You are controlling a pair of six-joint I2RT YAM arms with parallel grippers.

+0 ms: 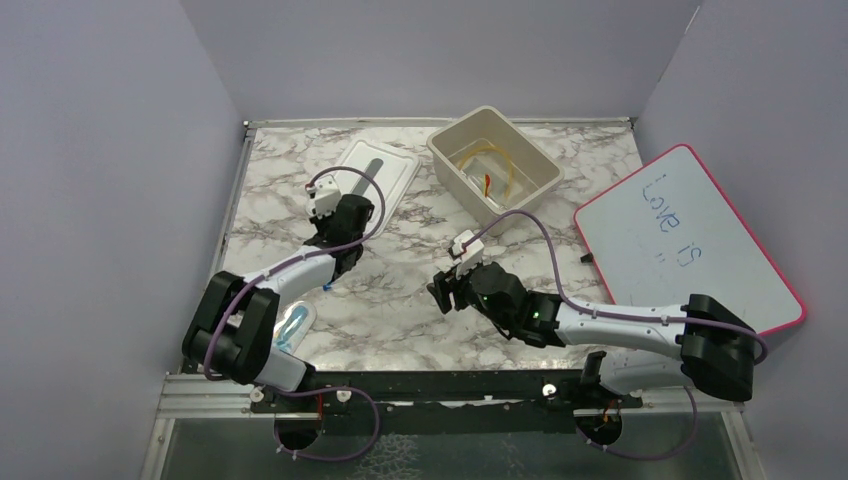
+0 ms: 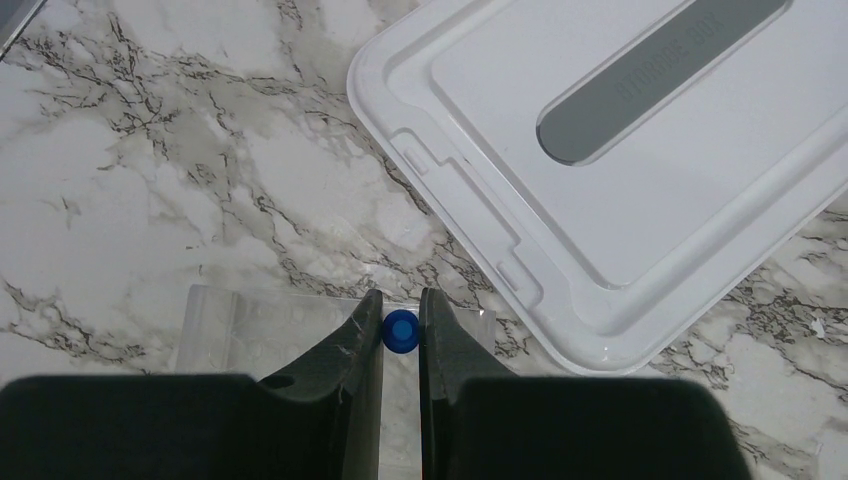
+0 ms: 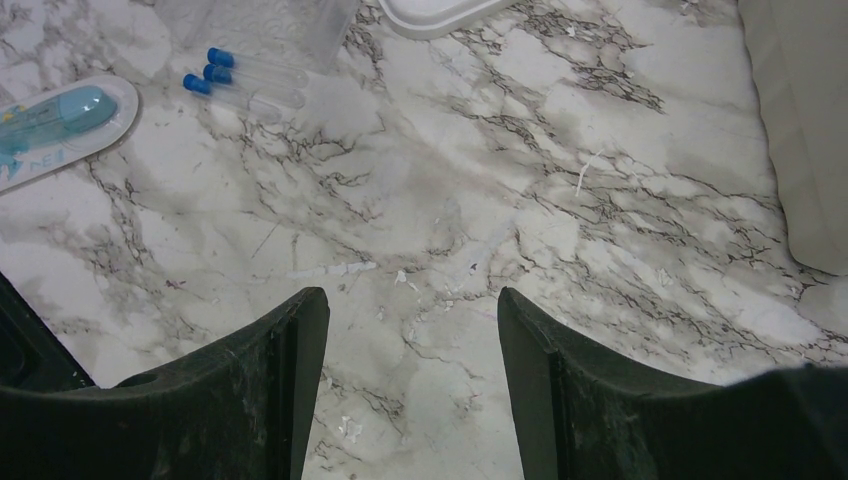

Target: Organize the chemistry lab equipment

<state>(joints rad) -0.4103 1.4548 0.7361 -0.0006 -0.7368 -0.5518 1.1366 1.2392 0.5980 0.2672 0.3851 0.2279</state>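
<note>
My left gripper (image 2: 401, 298) is shut on a tiny blue-capped piece (image 2: 401, 331), whose cap shows end-on between the fingertips. A clear plastic packet (image 2: 270, 325) lies just beyond them. From above, the left gripper (image 1: 333, 272) sits near the table's left side with a blue speck (image 1: 328, 287) on the table beside its forearm. Three blue-capped tubes (image 3: 245, 75) show beside clear plastic in the right wrist view. My right gripper (image 3: 413, 292) hangs open over bare marble, mid-table (image 1: 443, 292). Amber rubber tubing (image 1: 500, 165) and a red-tipped dropper (image 1: 487, 183) lie in the cream bin (image 1: 540, 160).
A white bin lid (image 1: 375, 172) with a grey label lies at the back left, close to my left fingers (image 2: 620, 170). A packet holding a teal item (image 1: 292, 325) rests by the left arm's base. The pink-edged whiteboard (image 1: 690, 240) covers the right side.
</note>
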